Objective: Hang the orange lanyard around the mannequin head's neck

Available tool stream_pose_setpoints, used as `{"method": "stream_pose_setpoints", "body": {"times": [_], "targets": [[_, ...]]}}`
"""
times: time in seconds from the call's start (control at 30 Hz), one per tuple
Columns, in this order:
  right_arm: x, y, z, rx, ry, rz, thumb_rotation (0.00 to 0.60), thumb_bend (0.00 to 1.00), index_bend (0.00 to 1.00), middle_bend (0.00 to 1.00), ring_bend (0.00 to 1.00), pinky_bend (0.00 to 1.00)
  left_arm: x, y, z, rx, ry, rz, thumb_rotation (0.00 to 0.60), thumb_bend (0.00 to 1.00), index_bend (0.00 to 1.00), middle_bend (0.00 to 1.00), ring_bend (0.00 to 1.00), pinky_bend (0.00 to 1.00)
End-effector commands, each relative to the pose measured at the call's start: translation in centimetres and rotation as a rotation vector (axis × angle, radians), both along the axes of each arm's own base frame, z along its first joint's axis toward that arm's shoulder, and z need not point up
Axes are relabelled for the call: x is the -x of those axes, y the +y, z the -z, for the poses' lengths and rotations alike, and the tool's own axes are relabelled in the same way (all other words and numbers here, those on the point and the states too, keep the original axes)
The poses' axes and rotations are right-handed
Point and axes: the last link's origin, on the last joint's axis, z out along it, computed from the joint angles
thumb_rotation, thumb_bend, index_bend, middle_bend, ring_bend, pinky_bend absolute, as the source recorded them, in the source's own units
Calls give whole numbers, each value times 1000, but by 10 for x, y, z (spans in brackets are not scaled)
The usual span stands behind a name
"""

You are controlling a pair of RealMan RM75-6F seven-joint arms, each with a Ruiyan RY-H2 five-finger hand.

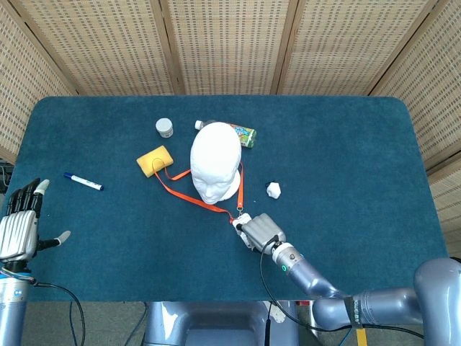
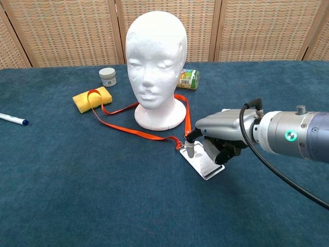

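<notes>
While my right hand (image 2: 218, 141) is hovering low over the near middle of the table (image 2: 77, 195), its fingers (image 2: 190, 149) are curling down onto the clear badge holder (image 2: 203, 163) at the end of the orange lanyard (image 2: 149, 135). One fingertip is pressing on the badge's far-left corner beside the metal clip, with the badge lying flat under my palm; I cannot tell whether I am truly gripping it. The lanyard's strap is running from the clip away to the left and far side, looping around the base of the mannequin head (image 2: 156, 56) on the table, with one end lying over the yellow sponge (image 2: 91, 99). My left hand (image 1: 20, 223) is hovering still over the near left edge, fingers spread and holding nothing.
</notes>
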Motion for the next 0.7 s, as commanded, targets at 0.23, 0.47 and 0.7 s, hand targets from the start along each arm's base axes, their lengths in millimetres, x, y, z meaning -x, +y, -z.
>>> {"method": "stream_pose_setpoints", "body": {"times": [0.23, 0.47, 0.7], "targets": [[23, -11, 3, 29, 55, 49, 600, 1000, 330, 767, 663, 862, -1, -1, 2, 6, 4, 3, 600, 13, 0, 0, 0, 0], [27, -9, 6, 14, 80, 46, 600, 1000, 331, 768, 664, 863, -1, 0, 3, 9, 6, 1, 600, 14, 0, 0, 0, 0], [24, 6, 10, -34, 98, 17, 600, 1000, 336, 769, 664, 863, -1, 0, 4, 12, 7, 2, 600, 14, 0, 0, 0, 0]]}}
